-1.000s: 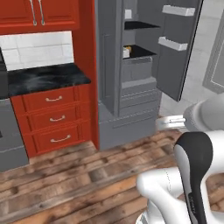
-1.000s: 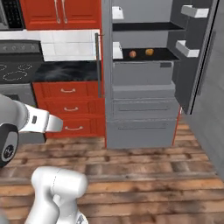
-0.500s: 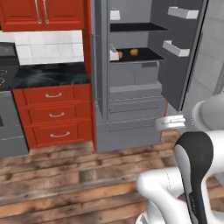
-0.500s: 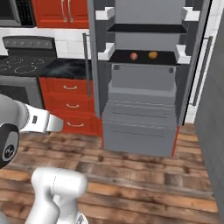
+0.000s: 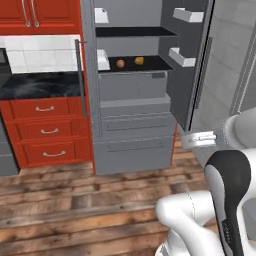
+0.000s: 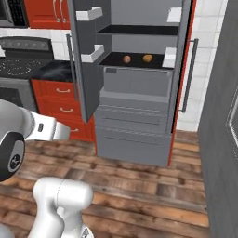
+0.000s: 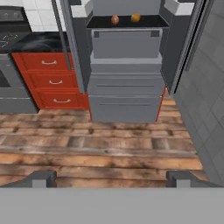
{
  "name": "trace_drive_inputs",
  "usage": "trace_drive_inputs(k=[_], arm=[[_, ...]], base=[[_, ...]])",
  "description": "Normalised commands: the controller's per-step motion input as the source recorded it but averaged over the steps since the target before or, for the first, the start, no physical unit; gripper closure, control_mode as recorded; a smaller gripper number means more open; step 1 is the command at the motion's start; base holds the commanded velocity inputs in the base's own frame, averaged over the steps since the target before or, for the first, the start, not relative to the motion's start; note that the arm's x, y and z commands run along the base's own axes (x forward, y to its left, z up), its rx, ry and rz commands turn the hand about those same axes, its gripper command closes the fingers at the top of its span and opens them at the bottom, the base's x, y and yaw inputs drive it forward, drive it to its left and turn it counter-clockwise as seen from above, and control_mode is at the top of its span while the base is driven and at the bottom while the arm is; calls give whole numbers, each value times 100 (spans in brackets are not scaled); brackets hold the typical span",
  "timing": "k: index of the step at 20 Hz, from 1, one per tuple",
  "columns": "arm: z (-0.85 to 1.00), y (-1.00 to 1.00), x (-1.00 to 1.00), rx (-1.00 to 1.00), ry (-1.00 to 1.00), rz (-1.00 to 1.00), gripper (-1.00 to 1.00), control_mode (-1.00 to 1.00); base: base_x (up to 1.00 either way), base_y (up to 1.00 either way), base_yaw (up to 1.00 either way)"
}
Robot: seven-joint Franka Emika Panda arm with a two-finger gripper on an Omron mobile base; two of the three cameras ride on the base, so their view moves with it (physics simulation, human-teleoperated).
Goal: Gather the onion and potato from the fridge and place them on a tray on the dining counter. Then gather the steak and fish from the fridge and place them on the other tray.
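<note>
- Your gripper (image 7: 111,177) is released, its two finger tips spread wide at the bottom of the hand view with nothing between them.
- The fridge (image 7: 124,70) stands ahead of the gripper and well apart from it, both doors swung open, with bare wooden floor (image 7: 109,148) in between.
- Two small round items sit on the black shelf (image 5: 150,64), far ahead of a little below the gripper: a reddish-brown one (image 7: 114,19) to the left, an orange-yellow one (image 7: 135,17) just beside it on the right. They are likely the onion and potato, though which is which is too small to tell.
- You are in the approach, I judge: close the gap first, then lower the hand to shelf height.
- Enter centred between the open doors, clear of the white door bins (image 6: 93,53).
- Keep the fingers wide until one item sits between them.
</note>
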Motion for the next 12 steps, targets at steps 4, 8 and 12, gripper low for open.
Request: trace_drive_inputs(k=[4, 8, 12], arm=[[0, 0, 0, 0, 0, 0, -100, 100], [0, 0, 0, 0, 0, 0, -100, 100], [0, 0, 0, 0, 0, 0, -100, 100]], base=[[37, 0, -11], [56, 0, -6], [79, 0, -2]])
